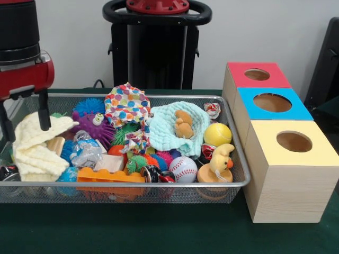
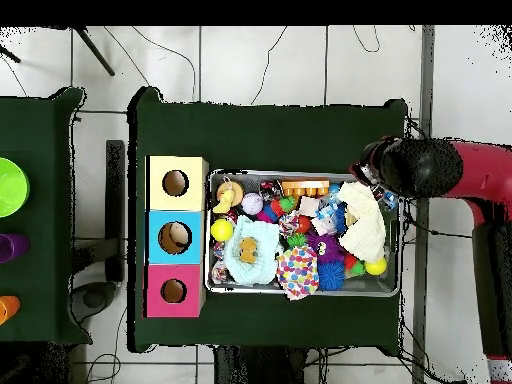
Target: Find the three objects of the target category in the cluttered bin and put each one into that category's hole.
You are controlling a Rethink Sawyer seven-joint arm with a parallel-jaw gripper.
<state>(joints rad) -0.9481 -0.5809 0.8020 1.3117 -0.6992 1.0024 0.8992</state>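
Near edge of worktop: bare dark green table cloth [image 1: 132, 233] runs in front of everything.
Bin: the wide shallow silver wire-mesh basket [image 1: 127, 184] sits on the left and middle of the worktop as the front camera sees it, its long side along the near edge.
Near row in bin: an orange plastic building brick [image 1: 108, 175], a white baseball with red stitching [image 1: 183, 169] and a yellow plush duck on a tan base [image 1: 219, 164] lie against the near wall.
Target object: one wrinkly see-through plastic piece with silvery glints and light blue parts [image 1: 85, 151] lies in the left half of the bin, just behind the orange brick and beside the cream knitted cloth [image 1: 37, 145]; any others cannot be made out.
Middle of bin: a mint green muslin cloth [image 1: 169, 132] cradles a small brown plush toy [image 1: 184, 125]; a plain yellow ball [image 1: 217, 134] rests just right of it.
Far side of bin: a purple spiky ball with googly eyes [image 1: 95, 127] and a white cloth with coloured dots [image 1: 126, 106].
Boxes: three pale wooden cubes touch in a row at the worktop's right edge, yellow-topped [image 1: 310, 153] nearest, red-topped [image 1: 235, 76] farthest.
Hole: the round hole in the blue top [image 1: 272, 102] belongs to the middle box.
Gripper: the red and black gripper [image 1: 24, 119] hangs over the bin's left end, its dark fingers [image 1: 43, 114] spread apart on either side of the cream cloth's upper fold, clamped on nothing.
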